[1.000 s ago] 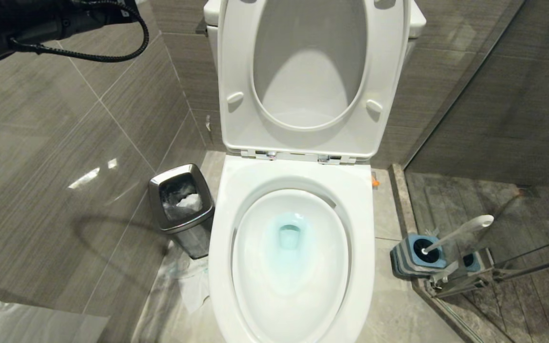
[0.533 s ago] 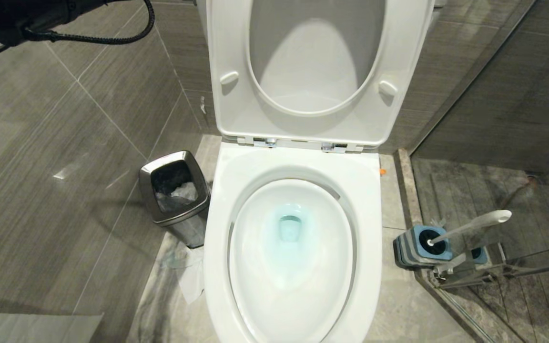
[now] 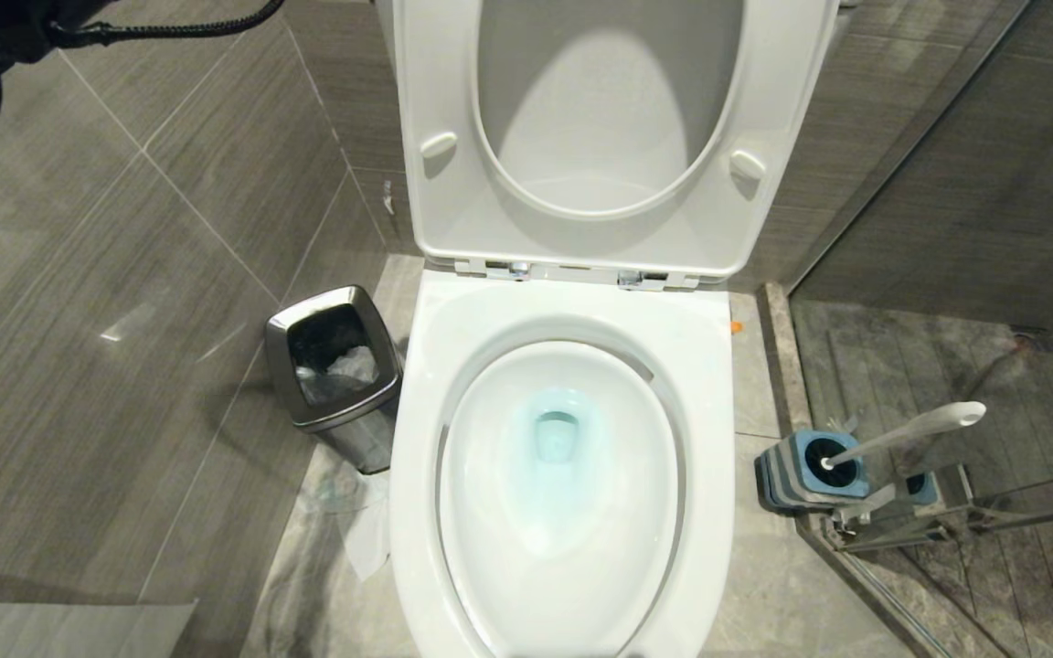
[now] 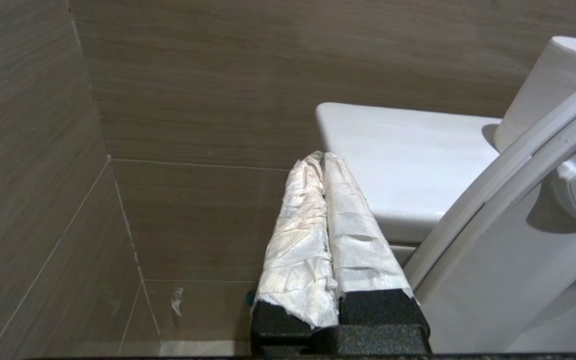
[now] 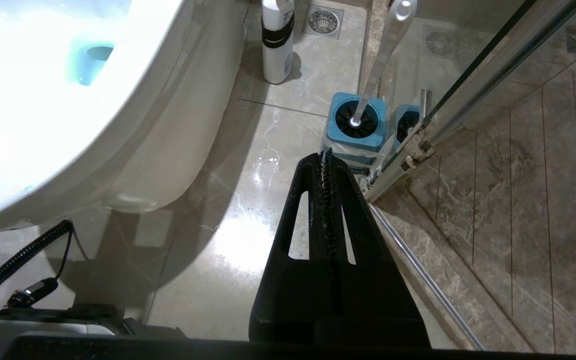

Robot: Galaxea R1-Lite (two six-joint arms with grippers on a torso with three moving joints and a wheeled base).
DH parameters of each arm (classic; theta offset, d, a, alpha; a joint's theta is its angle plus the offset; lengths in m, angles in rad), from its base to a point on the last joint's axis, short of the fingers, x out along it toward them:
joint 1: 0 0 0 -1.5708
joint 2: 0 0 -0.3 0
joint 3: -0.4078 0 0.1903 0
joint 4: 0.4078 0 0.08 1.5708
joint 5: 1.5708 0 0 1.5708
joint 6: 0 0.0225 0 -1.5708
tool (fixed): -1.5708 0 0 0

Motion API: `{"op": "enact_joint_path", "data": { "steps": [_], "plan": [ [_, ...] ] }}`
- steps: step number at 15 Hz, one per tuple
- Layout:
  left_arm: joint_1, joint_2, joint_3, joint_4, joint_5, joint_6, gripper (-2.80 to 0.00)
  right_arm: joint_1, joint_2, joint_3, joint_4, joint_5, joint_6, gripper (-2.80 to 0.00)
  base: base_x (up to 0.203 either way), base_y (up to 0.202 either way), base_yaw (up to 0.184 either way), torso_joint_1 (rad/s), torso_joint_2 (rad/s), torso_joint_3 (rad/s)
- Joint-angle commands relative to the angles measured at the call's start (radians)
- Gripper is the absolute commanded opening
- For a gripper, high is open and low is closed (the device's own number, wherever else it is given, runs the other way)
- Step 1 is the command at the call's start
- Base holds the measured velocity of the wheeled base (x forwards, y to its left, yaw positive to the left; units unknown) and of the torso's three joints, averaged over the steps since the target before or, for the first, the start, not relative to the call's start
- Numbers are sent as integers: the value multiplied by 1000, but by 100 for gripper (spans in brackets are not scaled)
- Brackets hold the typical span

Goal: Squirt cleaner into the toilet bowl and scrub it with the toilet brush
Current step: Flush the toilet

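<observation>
The white toilet bowl (image 3: 572,315) stands open, seat and lid raised against the tank. Teal-blue cleaner (image 3: 556,437) tints the water at the drain; it also shows in the right wrist view as the cleaner (image 5: 89,57). The toilet brush (image 3: 912,427) leans in its blue-and-grey holder (image 3: 796,480) on the floor right of the bowl. My right gripper (image 5: 325,155) is shut and empty, high above the floor, well short of the holder (image 5: 355,142). My left gripper (image 4: 322,157), its fingers wrapped in white paper, is shut and empty, raised beside the lid (image 4: 513,200) near the tank (image 4: 408,150).
A small steel waste bin (image 3: 333,361) stands left of the toilet. A white bottle (image 5: 277,42) stands on the floor by the bowl's base. A glass shower door with a metal rail (image 5: 473,80) runs just right of the brush holder. A paper roll (image 4: 553,82) sits on the tank.
The whole head view has shifted, so the camera has moved. My left arm has withdrawn further into the top left corner. Toilet, brush and bin stay as they were.
</observation>
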Motion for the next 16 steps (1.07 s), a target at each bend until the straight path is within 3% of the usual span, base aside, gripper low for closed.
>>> {"op": "enact_joint_path", "data": {
  "steps": [1,9,16],
  "plan": [
    [-19,14,4,-13,16,1,-280,0,1,2,0,0,0,-280,0,0,0,0,0,0],
    [-59,8,0,-38,45,13,-280,-1,1,2,0,0,0,-280,0,0,0,3,2,-129],
    [-76,-8,4,-81,91,13,-280,0,1,2,-2,0,0,-280,0,0,0,0,0,-17]
  ]
}}
